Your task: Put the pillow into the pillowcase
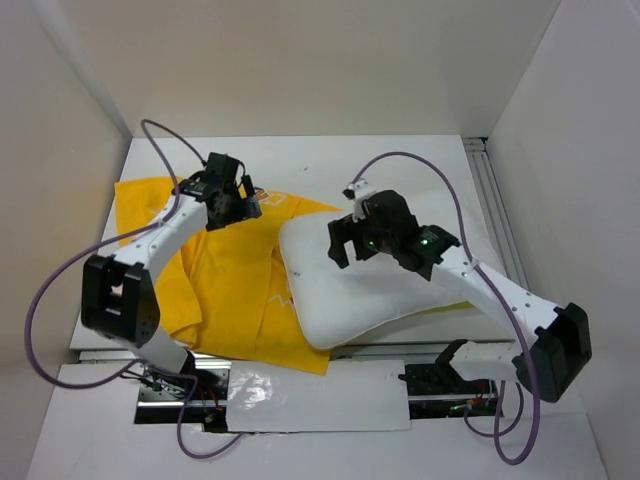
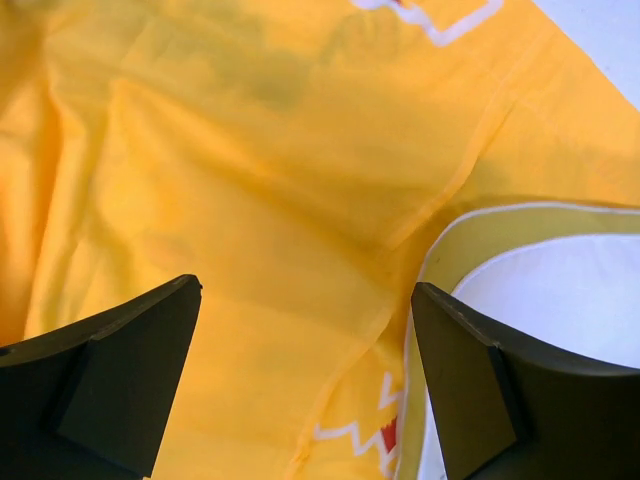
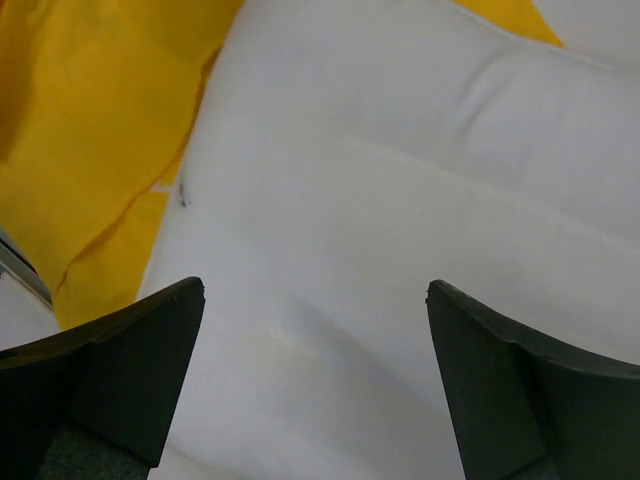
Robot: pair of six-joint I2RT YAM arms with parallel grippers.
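Pillow (image 1: 375,285) outside the pillowcase (image 1: 230,290), resting on its right part.
The pillowcase lies flat, left of the pillow. The left gripper (image 1: 247,203) hangs over it, fingers apart and empty; the right gripper (image 1: 346,238), above the pillow, is likewise spread.

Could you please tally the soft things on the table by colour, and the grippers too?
White pillow: 1
Yellow pillowcase: 1
Black grippers, the left gripper and the right gripper: 2
Total: 4
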